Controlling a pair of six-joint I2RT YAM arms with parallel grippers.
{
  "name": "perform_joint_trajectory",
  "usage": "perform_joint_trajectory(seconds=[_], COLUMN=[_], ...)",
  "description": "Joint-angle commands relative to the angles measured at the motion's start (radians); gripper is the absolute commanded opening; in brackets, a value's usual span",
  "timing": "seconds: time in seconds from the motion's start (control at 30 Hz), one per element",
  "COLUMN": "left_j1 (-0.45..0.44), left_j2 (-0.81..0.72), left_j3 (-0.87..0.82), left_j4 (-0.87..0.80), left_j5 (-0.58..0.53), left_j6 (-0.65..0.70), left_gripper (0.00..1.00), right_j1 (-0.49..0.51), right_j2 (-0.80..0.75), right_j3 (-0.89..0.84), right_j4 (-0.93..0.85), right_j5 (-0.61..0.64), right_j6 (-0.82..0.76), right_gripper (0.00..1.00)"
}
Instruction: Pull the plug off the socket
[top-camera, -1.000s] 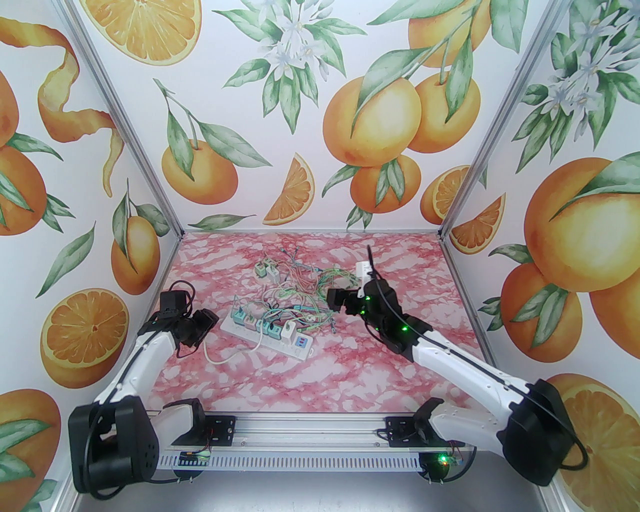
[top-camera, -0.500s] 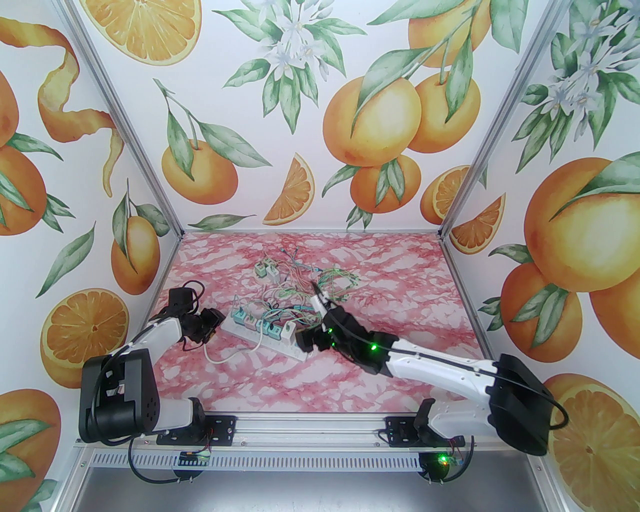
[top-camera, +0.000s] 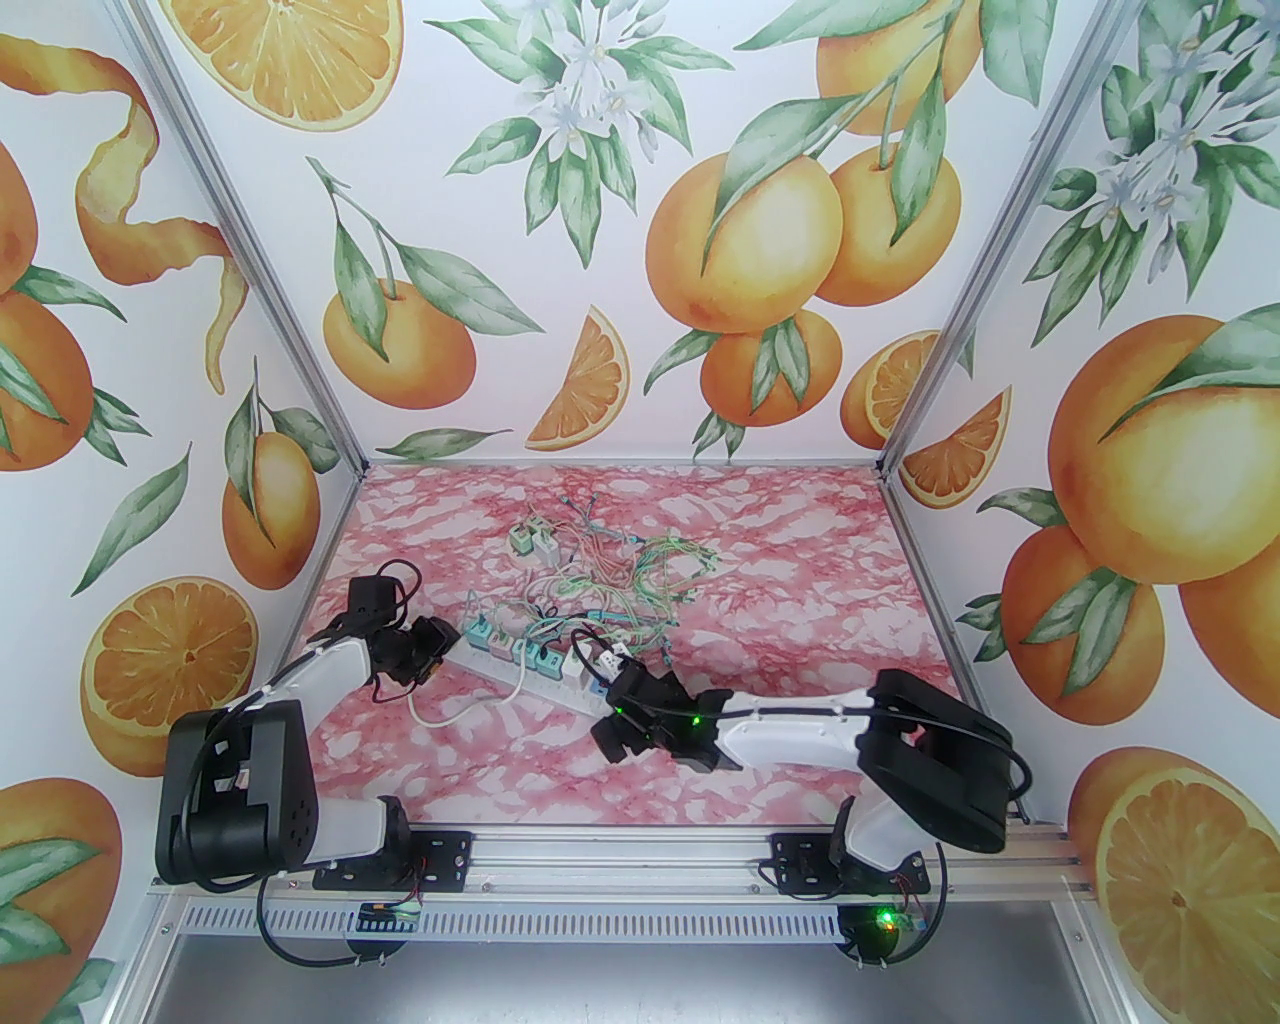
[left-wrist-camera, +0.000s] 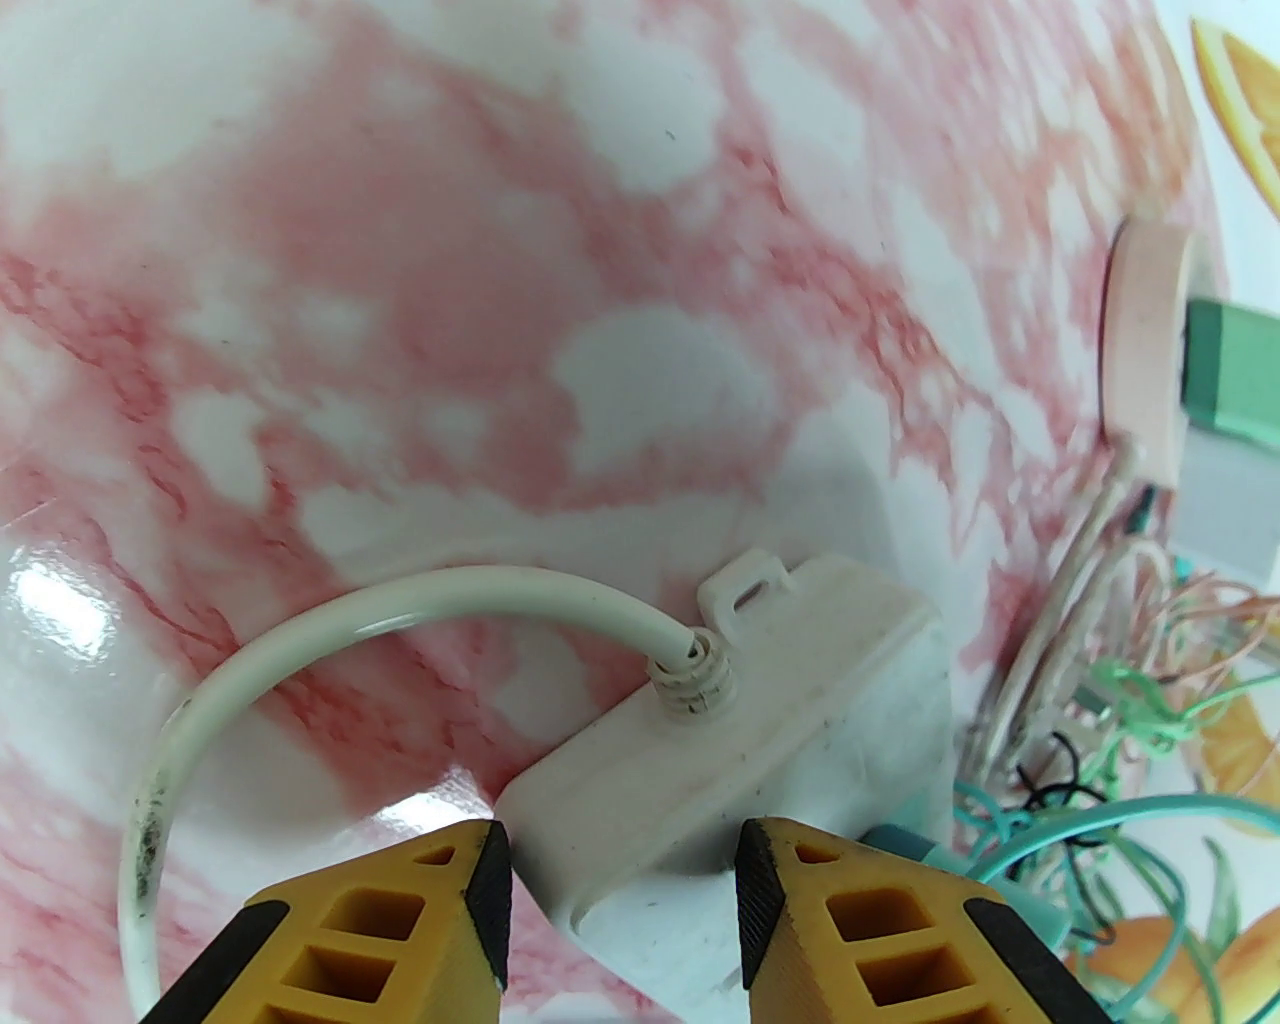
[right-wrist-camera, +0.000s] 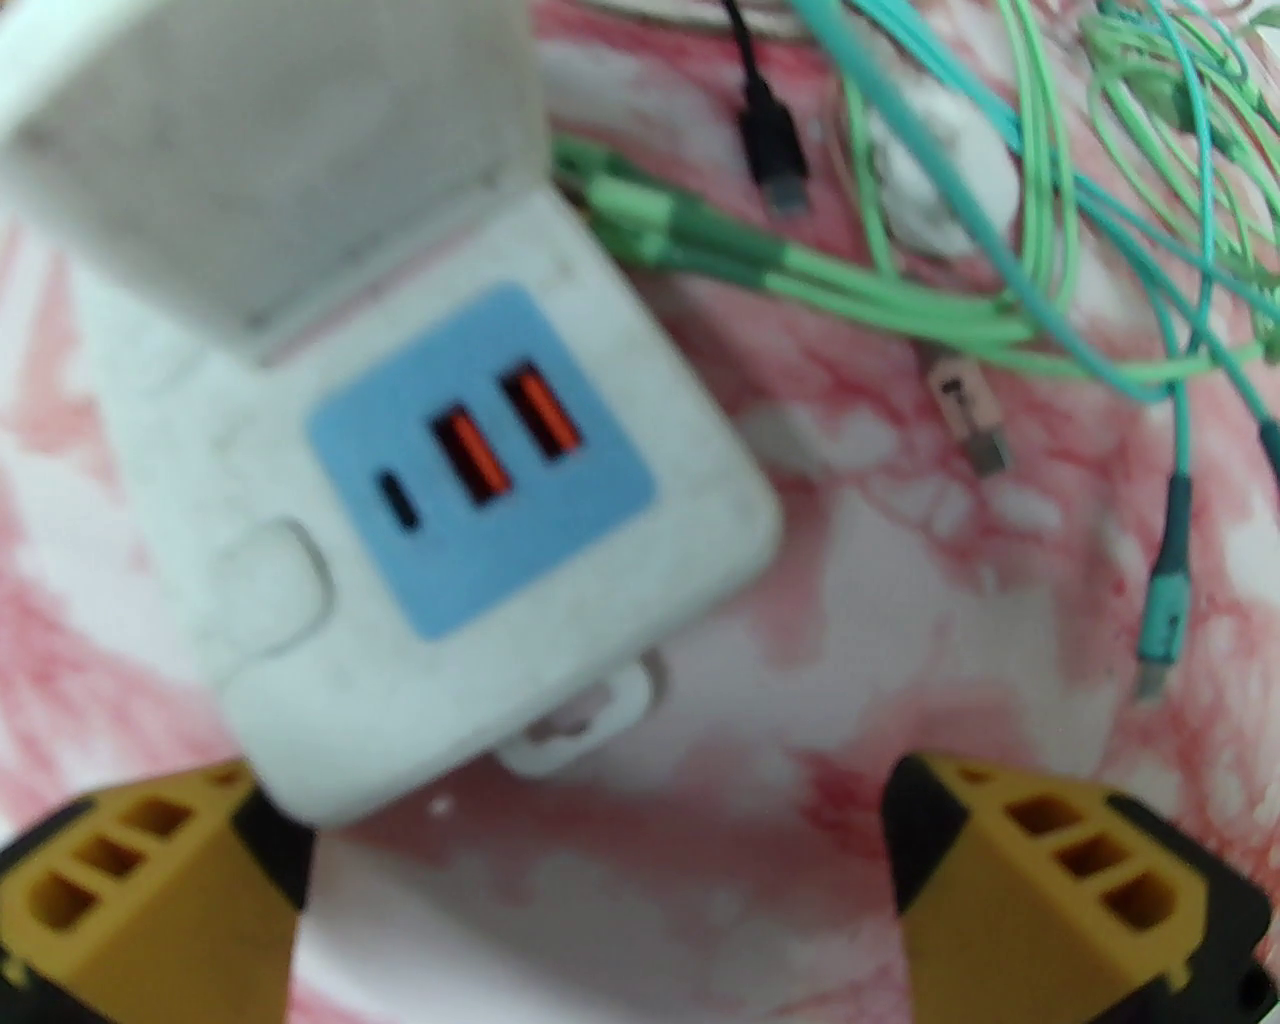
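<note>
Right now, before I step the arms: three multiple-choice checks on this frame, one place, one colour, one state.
1. The left tool is at which part of the power strip?
A. its USB end B. its cord end C. its middle
2. The USB panel is
A. black B. yellow C. blue
3. The right tool is
A. wide open, empty B. shut on a plug C. shut on a cable
Key: B, the white cord enters the strip just ahead of it; C, blue shows round the two orange ports; A, its fingers stand far apart, nothing gripped.
</note>
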Motion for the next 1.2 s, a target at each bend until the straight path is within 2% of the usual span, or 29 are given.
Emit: perform_joint_trajectory(seconds=[0.0,0.13,0.33,0.53,0.67,0.83,1.07,1.17], left_j1=[-0.054,-0.126,-0.297,-0.464,-0.545,-0.576,-0.562,-0.534], left_j2=[-0.036,-0.053,-0.041,0.043,0.105,0.12,0.025,-0.042], left_j3=[-0.024,-0.037,-0.013,0.04,0.088,0.144,0.194,0.184], left_j4=[-0.001,0.017,0.057,0.129,0.17,0.137,-0.051,-0.106], left_j5=[0.02,0.023,-0.003,-0.032,-0.056,-0.083,-0.167,-0.168], left_j6=[-0.024,-0.073,-0.158,-0.241,-0.283,-0.275,-0.124,-0.061], left_gripper=[0.41,0.41,0.41,0.41,0.41,0.42,0.47,0.51], right_j1=[-0.026,-0.112,-0.228,-0.346,-0.423,-0.46,-0.465,-0.466], right_j2=[0.023,0.003,-0.031,-0.019,0.015,0.073,0.089,0.079], right_j3=[0.044,0.025,0.019,0.041,0.074,0.141,0.208,0.213], right_j4=[-0.041,-0.043,-0.033,-0.027,-0.015,-0.013,-0.034,-0.045], right_j5=[0.146,0.157,0.156,0.135,0.104,0.072,0.047,0.028], right_j6=[0.041,0.066,0.045,0.028,0.004,-0.03,-0.048,-0.051], right_gripper=[1.0,1.0,1.0,1.0,1.0,1.0,1.0,1.0])
